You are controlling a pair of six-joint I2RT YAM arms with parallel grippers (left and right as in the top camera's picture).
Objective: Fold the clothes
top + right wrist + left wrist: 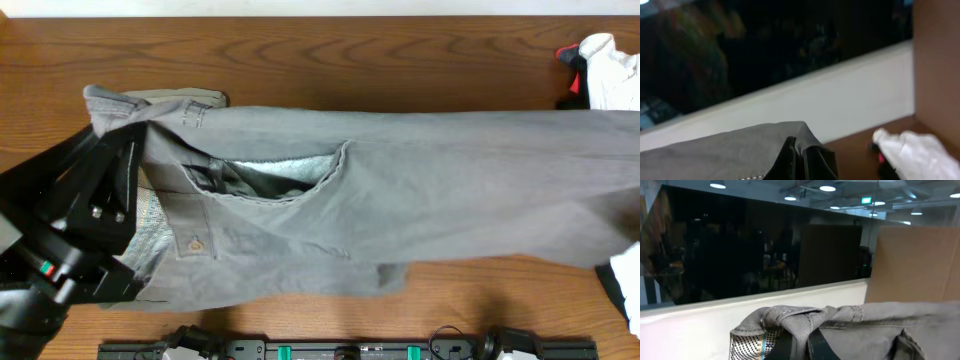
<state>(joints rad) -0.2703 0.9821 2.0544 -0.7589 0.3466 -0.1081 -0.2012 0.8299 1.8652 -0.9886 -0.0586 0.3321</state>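
No legible text, labels or numbers visible.

shorts (450,190) across table (300,50), other garment (612,70) far right, perhaps touching

That was a lab floor in an office-type building, no question! Up at twelve o'clock in the left wrist view, ceiling lights (827,188) ran off in rows, and a green exit sign (866,200) glowed at one o'clock. A long dark glass wall (740,250) stood behind a white partition (690,322). Overhead, a wooden table (300,50) carried a black equipment rail (340,352) at six o'clock.
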